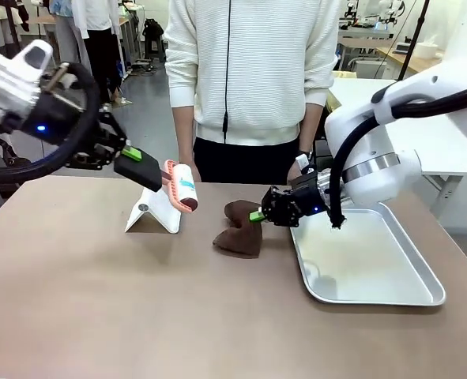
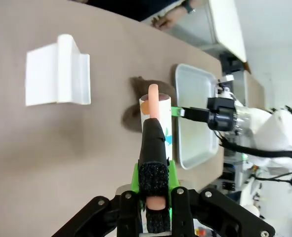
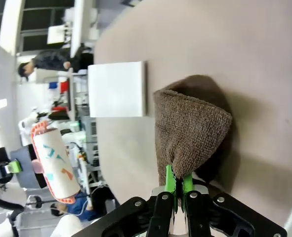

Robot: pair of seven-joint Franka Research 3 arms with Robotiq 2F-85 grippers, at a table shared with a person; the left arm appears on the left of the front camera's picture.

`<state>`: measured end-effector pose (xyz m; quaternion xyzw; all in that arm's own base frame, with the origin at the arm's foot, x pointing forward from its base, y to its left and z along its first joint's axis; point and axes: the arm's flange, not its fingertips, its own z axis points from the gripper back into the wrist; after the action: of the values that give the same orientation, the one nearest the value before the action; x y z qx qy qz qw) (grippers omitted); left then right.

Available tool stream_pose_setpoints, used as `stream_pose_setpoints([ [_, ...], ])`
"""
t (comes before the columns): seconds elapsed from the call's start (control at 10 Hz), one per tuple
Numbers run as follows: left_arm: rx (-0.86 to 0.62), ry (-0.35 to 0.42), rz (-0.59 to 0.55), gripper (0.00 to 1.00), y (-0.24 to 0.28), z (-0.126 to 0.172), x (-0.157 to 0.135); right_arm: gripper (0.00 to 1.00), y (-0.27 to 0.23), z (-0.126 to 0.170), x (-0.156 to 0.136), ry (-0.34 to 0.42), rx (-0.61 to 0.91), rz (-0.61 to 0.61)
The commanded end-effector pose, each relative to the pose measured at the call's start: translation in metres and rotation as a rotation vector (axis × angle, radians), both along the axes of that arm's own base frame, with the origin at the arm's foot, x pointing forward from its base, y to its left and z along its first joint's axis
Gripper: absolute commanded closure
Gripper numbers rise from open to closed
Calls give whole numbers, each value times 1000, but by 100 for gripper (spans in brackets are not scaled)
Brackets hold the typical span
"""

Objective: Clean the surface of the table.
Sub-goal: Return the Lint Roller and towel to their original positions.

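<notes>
1. Front view: the table (image 1: pixel 83 300) fills the foreground, its tan top bare of any visible dirt. Taking the metal tray (image 1: pixel 423 296) as landmark, a brown cloth (image 1: pixel 239 230) lies on the table just left of it. The right gripper (image 1: pixel 258 215) is closed, pinching the cloth's upper edge. Farther left of the tray, the left gripper (image 1: pixel 156 175) is clamped on the handle of a lint roller (image 1: pixel 181 186), held in the air above a white stand (image 1: pixel 155 212). A person stands behind the table.

2. Left wrist view: the roller hangs clear of the table, the tray beyond it.

3. Right wrist view: the cloth is bunched between closed fingers, its lower part on the table.

4. Judgement: both tools are in hand, but wiping or rolling looks barely begun; most of the surface remains.
</notes>
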<state>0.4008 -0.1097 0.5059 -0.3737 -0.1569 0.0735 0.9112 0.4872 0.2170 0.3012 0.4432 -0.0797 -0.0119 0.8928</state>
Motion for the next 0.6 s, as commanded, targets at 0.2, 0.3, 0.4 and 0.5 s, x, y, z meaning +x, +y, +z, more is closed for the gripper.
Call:
stream_pose_setpoints([
  [0.2, 67, 125, 3, 78, -8, -17, 51, 95, -10, 15, 1, 75, -21, -15],
  [0.3, 48, 148, -39, 78, -2, -19, 52, 95, -6, 3, 3, -8, -51, -27],
  [0.4, 76, 83, -21, 78, -12, -27, 42, 95, -6, 3, 3, -8, -51, -27],
  [0.5, 76, 83, -21, 78, -12, -27, 42, 95, -6, 3, 3, -8, -51, -27],
])
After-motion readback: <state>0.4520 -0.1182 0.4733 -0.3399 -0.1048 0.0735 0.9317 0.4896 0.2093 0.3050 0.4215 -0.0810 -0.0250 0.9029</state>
